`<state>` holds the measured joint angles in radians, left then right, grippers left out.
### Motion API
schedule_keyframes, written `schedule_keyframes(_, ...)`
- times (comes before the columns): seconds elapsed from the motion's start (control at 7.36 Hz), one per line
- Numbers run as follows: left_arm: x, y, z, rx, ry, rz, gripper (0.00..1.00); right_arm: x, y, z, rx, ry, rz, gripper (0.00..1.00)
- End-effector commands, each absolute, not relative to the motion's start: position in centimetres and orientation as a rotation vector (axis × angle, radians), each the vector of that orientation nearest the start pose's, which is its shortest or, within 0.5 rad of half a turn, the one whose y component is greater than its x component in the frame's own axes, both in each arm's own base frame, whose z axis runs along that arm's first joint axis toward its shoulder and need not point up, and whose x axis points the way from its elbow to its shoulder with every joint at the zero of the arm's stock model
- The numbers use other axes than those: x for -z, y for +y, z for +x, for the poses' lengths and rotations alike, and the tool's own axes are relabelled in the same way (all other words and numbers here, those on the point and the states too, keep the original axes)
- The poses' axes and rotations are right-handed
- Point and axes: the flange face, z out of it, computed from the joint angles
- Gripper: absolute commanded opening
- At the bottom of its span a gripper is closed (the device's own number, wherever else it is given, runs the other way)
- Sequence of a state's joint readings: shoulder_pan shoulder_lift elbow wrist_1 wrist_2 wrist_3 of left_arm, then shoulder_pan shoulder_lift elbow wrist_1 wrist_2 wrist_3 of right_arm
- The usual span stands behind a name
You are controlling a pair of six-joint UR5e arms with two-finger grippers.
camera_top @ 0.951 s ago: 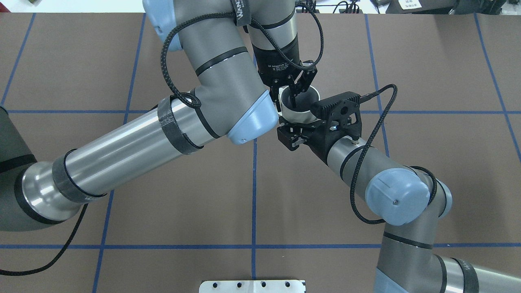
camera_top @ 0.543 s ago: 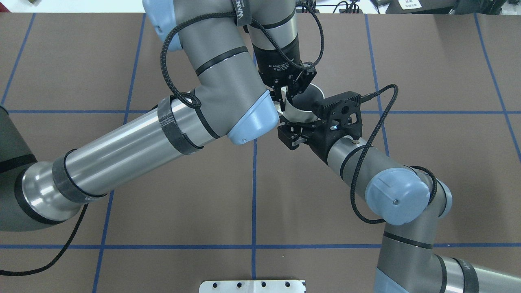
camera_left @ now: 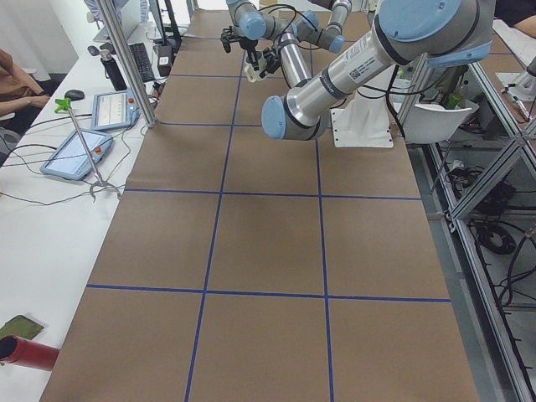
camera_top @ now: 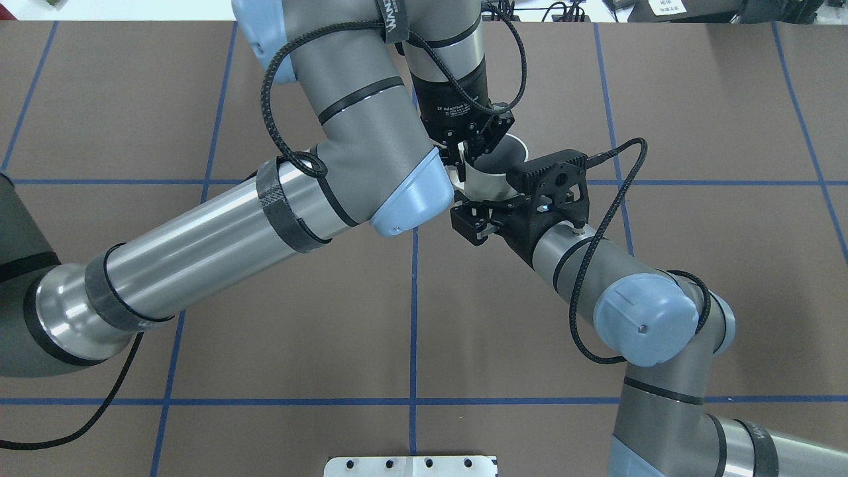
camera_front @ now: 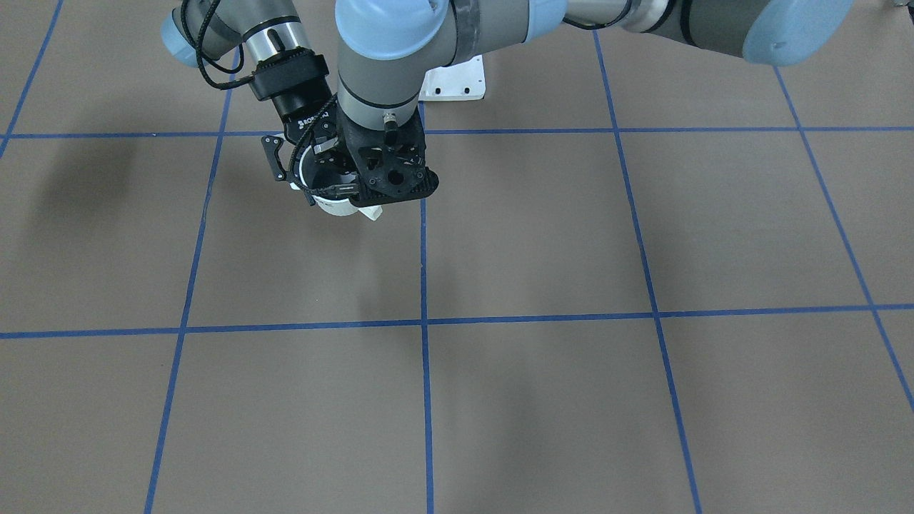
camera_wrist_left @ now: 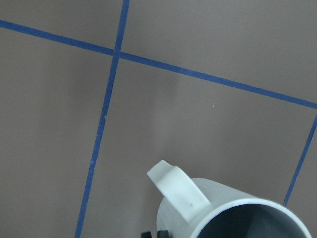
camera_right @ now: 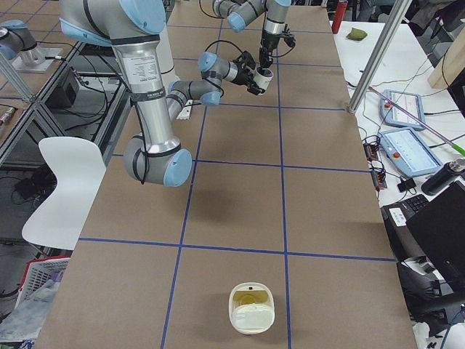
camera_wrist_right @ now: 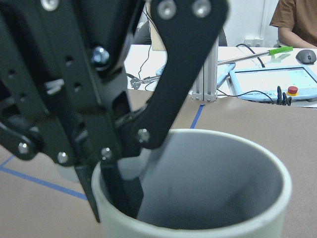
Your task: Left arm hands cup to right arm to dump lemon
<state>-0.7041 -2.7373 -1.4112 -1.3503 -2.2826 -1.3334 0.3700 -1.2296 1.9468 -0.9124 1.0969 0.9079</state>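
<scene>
While left gripper [camera_top: 472,152] pinches cup [camera_top: 487,187] rim, back your spread right gripper [camera_front: 325,187] away from wall and let left keep the cup; keep mouth up.

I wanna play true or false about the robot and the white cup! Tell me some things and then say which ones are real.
1. The left gripper pinches the cup by its rim, with one finger inside. True.
2. The cup lies tipped over on the table. False: it is mouth up in the left gripper's hold.
3. The cup has a handle on its side. True.
4. The lines on the table are red. False: they are blue.
</scene>
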Motion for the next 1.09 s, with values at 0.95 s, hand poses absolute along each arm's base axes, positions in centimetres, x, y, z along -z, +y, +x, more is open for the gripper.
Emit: schedule_keyframes(0.95,1.38,-52.72,50.44,0.157,0.966,-0.253,0.0,-23.36,-37.01,-43.3,-0.084,-0.942,1.013,1.0)
